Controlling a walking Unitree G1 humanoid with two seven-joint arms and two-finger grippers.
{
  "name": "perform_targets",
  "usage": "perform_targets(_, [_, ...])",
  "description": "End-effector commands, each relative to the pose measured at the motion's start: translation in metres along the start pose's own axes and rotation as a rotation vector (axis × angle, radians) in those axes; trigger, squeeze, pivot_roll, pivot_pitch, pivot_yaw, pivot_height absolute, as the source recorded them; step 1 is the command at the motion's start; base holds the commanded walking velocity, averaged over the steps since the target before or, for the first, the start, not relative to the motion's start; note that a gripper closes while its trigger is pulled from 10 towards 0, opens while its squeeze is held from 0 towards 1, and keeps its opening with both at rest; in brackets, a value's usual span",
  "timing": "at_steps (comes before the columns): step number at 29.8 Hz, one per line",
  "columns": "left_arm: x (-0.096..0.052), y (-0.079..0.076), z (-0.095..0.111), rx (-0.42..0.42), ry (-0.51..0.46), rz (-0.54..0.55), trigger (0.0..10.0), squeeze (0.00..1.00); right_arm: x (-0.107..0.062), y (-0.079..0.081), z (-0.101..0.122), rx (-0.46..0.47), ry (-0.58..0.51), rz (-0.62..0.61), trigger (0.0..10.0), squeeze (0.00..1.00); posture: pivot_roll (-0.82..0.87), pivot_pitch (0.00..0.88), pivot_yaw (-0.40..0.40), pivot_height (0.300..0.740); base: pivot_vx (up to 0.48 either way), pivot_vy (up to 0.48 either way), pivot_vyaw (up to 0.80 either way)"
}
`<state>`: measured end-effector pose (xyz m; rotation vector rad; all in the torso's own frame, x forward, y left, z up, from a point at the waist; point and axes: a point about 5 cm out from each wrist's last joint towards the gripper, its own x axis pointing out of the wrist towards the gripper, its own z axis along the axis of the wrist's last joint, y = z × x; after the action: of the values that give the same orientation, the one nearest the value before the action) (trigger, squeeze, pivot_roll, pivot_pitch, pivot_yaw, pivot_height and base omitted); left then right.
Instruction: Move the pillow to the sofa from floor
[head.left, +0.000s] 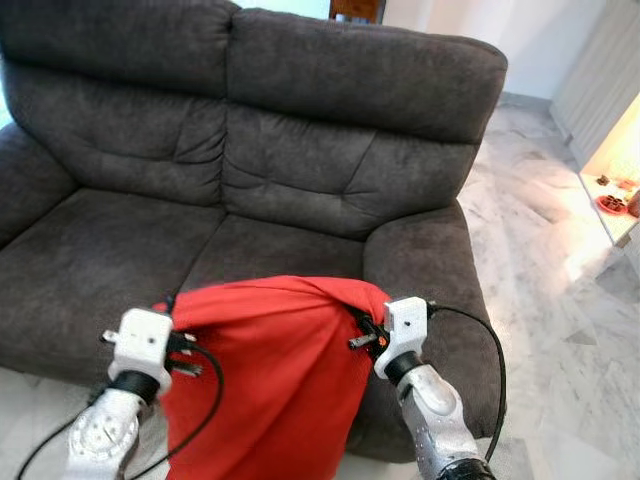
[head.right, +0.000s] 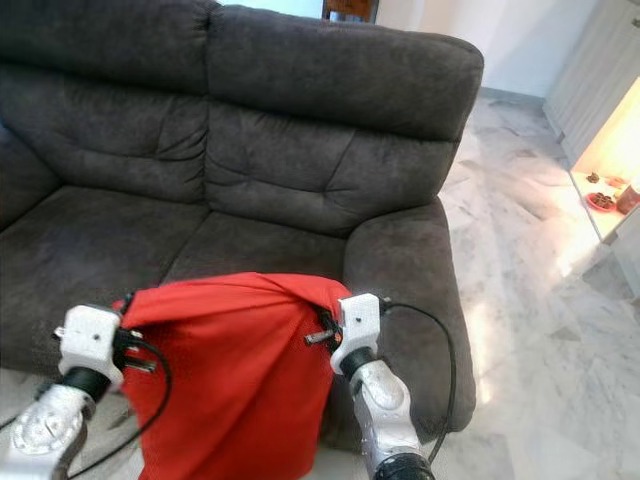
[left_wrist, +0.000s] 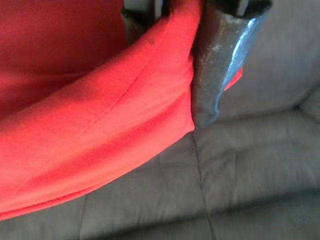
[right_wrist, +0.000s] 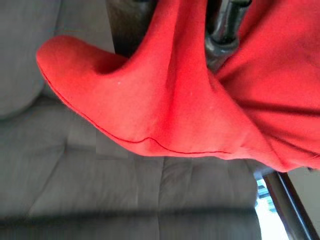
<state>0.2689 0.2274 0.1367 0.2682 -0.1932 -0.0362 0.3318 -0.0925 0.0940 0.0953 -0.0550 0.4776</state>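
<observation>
A red pillow (head.left: 265, 375) hangs in the air in front of the dark grey sofa (head.left: 250, 180), held up by its two top corners. My left gripper (head.left: 172, 312) is shut on the pillow's left corner, my right gripper (head.left: 368, 322) on its right corner. In the left wrist view a black finger (left_wrist: 220, 55) presses the red cloth (left_wrist: 100, 115), with sofa cushions behind. The right wrist view has the pillow's corner (right_wrist: 150, 100) bunched between the fingers (right_wrist: 225, 35). The pillow's top edge is about level with the seat's front edge.
The sofa's right armrest (head.left: 420, 270) stands just beyond my right arm. A pale marble floor (head.left: 560, 330) spreads to the right. A low lit shelf with small red items (head.left: 612, 205) is at the far right. The seat cushions (head.left: 120, 260) carry nothing.
</observation>
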Motion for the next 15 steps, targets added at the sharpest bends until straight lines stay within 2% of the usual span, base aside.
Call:
perform_targets(1, [0.003, 0.048, 0.031, 0.021, -0.11, 0.213, 10.0, 0.0, -0.001, -0.036, 0.046, 0.005, -0.201, -0.157, 10.0, 0.0, 0.23, 0.115, -0.081, 0.74, 0.386, 0.0, 0.0])
perform_targets(2, [0.003, 0.048, 0.031, 0.021, -0.11, 0.213, 10.0, 0.0, -0.001, -0.036, 0.046, 0.005, -0.201, -0.157, 10.0, 0.0, 0.23, 0.115, -0.081, 0.74, 0.386, 0.0, 0.0])
perform_targets(3, [0.007, 0.057, 0.041, 0.027, -0.141, 0.226, 10.0, 0.0, 0.007, -0.032, 0.062, 0.0, -0.254, -0.139, 10.0, 0.0, 0.23, 0.112, -0.078, 0.74, 0.386, 0.0, 0.0])
perform_targets(6, [0.014, 0.072, 0.058, 0.052, -0.186, 0.251, 10.0, 0.0, 0.017, -0.025, 0.084, 0.009, -0.321, -0.114, 10.0, 0.0, 0.23, 0.109, -0.079, 0.74, 0.386, 0.0, 0.0])
perform_targets(7, [0.017, 0.08, 0.071, 0.082, -0.217, 0.265, 10.0, 0.0, 0.023, -0.017, 0.096, 0.011, -0.36, -0.074, 10.0, 0.0, 0.24, 0.109, -0.079, 0.74, 0.386, 0.0, 0.0])
perform_targets(10, [0.018, 0.09, 0.088, 0.101, -0.261, 0.299, 10.0, 0.0, 0.027, -0.003, 0.11, 0.005, -0.401, 0.001, 10.0, 0.0, 0.24, 0.108, -0.081, 0.74, 0.381, 0.0, 0.0])
perform_targets(15, [0.015, 0.099, 0.099, 0.142, -0.28, 0.327, 10.0, 0.0, 0.028, 0.011, 0.117, 0.014, -0.422, 0.067, 10.0, 0.0, 0.24, 0.108, -0.082, 0.74, 0.38, 0.0, 0.0])
